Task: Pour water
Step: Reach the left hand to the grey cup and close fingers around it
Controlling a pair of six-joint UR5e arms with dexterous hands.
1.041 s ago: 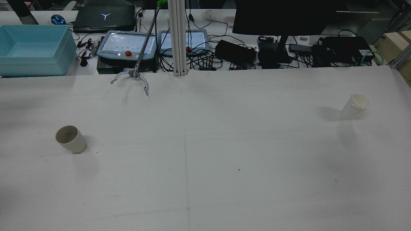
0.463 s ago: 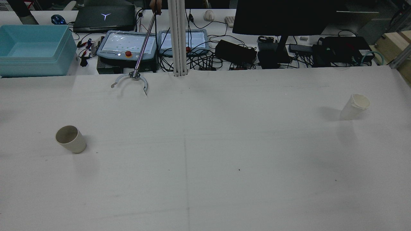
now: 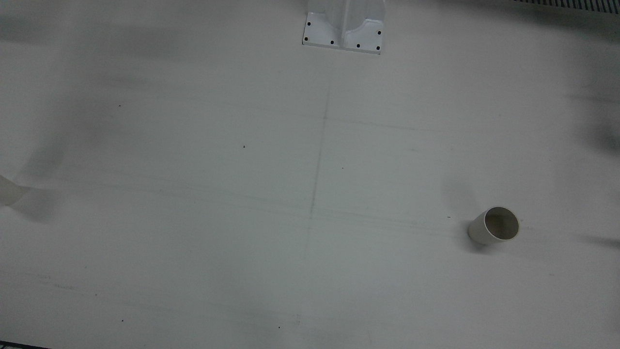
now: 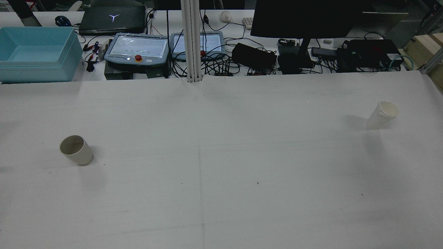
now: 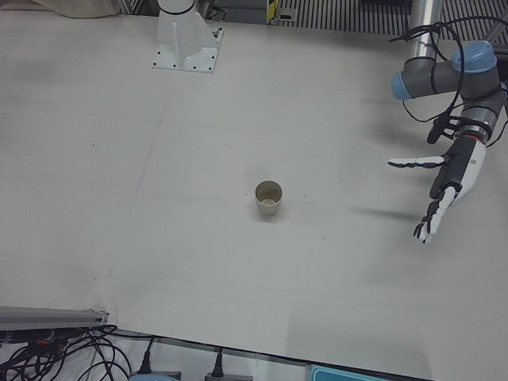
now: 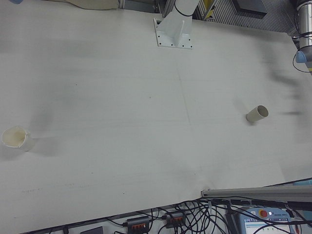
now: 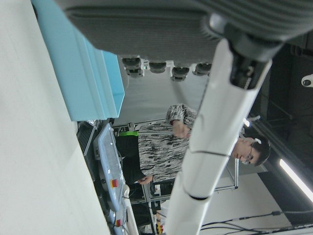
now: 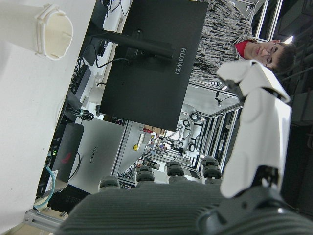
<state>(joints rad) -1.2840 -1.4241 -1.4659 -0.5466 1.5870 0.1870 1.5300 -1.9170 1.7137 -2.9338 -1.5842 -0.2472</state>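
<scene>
Cups stand well apart on the white tabletop [image 4: 221,155], one on each half. On the robot's left half sits a beige cup [image 4: 76,149], upright with its mouth open and nothing visible inside; the left-front view shows it [image 5: 268,198] alone near the middle of that half. On the right half, near the far edge, stands a white cup [image 4: 382,114] with a ridged rim, also upright; the right-front view shows it [image 6: 14,138] close to the view's left edge, its inside pale, and whether it holds water cannot be told.

Left hand [image 5: 441,186] hovers above the tabletop out to the side of the beige cup, well apart from it, fingers [image 5: 429,220] spread and pointing level, the thumb stretched toward the cup, holding nothing. The right hand [image 8: 252,132] shows only in its own camera, as a white finger and dark palm; whether it is spread or closed cannot be told. The white cup [image 8: 41,29] lies ahead of it, clear of the hand.

Beyond the tabletop are a blue bin [image 4: 36,53], two pendants [image 4: 136,48], a monitor [image 4: 304,19] and cables. A person [image 7: 166,142] stands behind.
</scene>
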